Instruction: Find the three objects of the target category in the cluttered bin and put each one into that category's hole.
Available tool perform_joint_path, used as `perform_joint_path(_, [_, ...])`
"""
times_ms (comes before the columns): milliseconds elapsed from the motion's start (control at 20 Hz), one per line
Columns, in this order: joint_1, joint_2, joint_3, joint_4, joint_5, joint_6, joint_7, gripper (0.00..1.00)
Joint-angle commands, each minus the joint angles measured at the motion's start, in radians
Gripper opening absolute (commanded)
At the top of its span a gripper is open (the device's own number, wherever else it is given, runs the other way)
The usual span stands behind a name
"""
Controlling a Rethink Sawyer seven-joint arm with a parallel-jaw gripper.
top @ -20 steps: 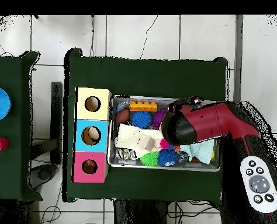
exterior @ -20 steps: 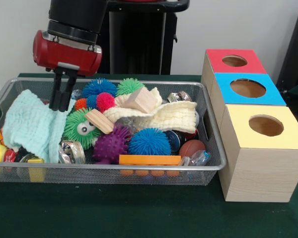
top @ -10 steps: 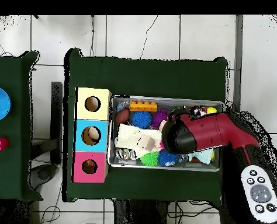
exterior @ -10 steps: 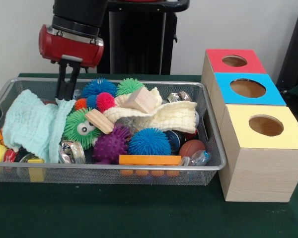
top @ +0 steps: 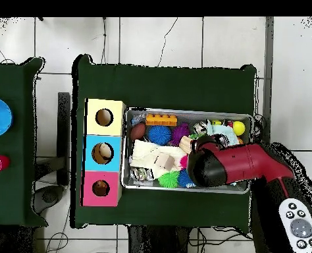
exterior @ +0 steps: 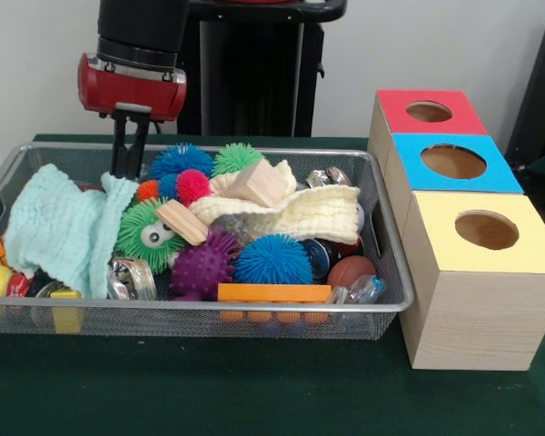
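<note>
Wire bin (exterior: 381, 309): long mesh tray on the green table (exterior: 254, 400), filled rim to rim; the only open room lies above the pile.

Gripper (exterior: 127, 168): two dark fingers hanging close together, nearly shut, tips at the far-left of the bin beside the light blue cloth (exterior: 59, 227); nothing seen between them. Red arm head directly above.

Box row (exterior: 477, 300): touching the bin's right end; three lids, red (exterior: 429, 111), blue (exterior: 454, 162) and yellow (exterior: 486, 230), each with a round hole, all unobstructed.

Contents, front view: spiky balls in blue (exterior: 272, 259), purple (exterior: 203, 266), green with eyes (exterior: 150, 232), pink (exterior: 193, 186); wooden blocks (exterior: 259, 184); cream cloth (exterior: 313, 213) draped across the middle; orange toy brick (exterior: 274, 292) against the near wall; small brown ball (exterior: 350, 270) low at the right end.

Overhead view: the arm (top: 241, 165) covers the bin's lower right part and hides the gripper. It alone shows an object inside the blue box's hole (top: 104, 153).

Target category: cannot tell from the pictures.
</note>
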Motion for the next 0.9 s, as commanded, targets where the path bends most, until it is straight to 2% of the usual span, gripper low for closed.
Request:
perform_joint_path(50, [-0.039,0.037,0.015,0.090,0.033,-0.047,0.036,0.00])
perform_joint_path(500, [-0.042,0.044,0.012,0.090,0.013,-0.130,0.063,0.00])
perform_joint_path(600, [-0.044,0.049,0.016,0.082,0.024,-0.112,0.051,0.00])
perform_joint_path(650, [-0.046,0.052,0.021,0.076,0.033,-0.095,0.041,1.00])
perform_joint_path(900, [-0.044,0.048,0.034,0.077,0.041,-0.083,0.025,1.00])
